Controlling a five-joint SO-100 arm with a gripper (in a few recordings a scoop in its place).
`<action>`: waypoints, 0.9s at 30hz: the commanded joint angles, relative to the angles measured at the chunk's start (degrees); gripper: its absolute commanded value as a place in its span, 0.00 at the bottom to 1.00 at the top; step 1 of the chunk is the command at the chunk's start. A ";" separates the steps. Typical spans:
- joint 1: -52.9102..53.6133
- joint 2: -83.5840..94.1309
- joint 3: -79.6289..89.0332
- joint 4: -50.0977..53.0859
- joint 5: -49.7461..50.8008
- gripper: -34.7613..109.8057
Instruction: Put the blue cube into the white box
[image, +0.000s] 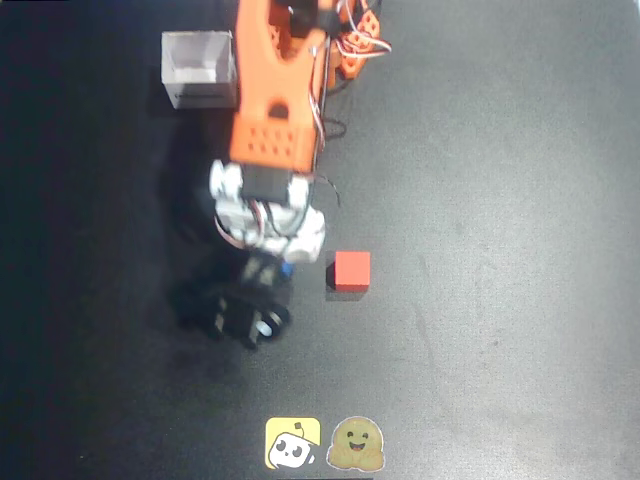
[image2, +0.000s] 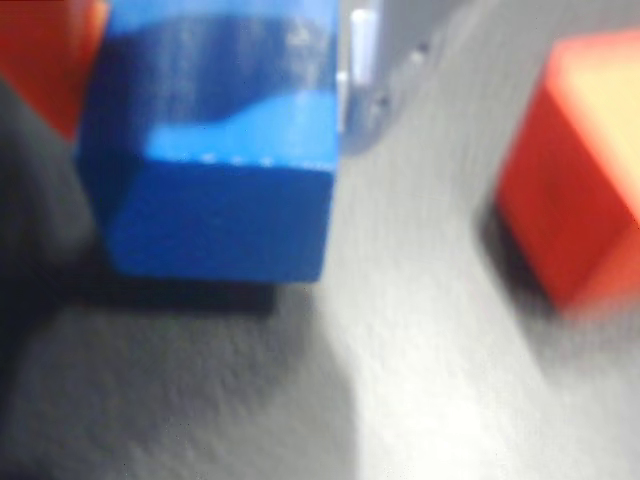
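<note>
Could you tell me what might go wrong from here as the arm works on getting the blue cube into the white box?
The red cube sits close beside the gripper, so any sideways drift could knock it.

In the wrist view the blue cube is right at the camera, yet the fingers' hold on it cannot be judged, so it might slip on lifting.

The white box lies next to the arm's orange body, so the swing back could bump its thin walls.

I can't read any text, number or brand from here. The only signs are 2 stickers on the table (image: 500, 200) near the bottom edge of the overhead view: a yellow robot-face sticker (image: 292, 443) and, just beside it, a smiling-face sticker (image: 357, 445).
</note>
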 joint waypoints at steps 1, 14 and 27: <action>4.13 7.29 -1.76 4.48 2.37 0.24; 39.38 24.08 0.26 23.73 -3.78 0.24; 58.54 36.83 8.44 29.18 -8.09 0.24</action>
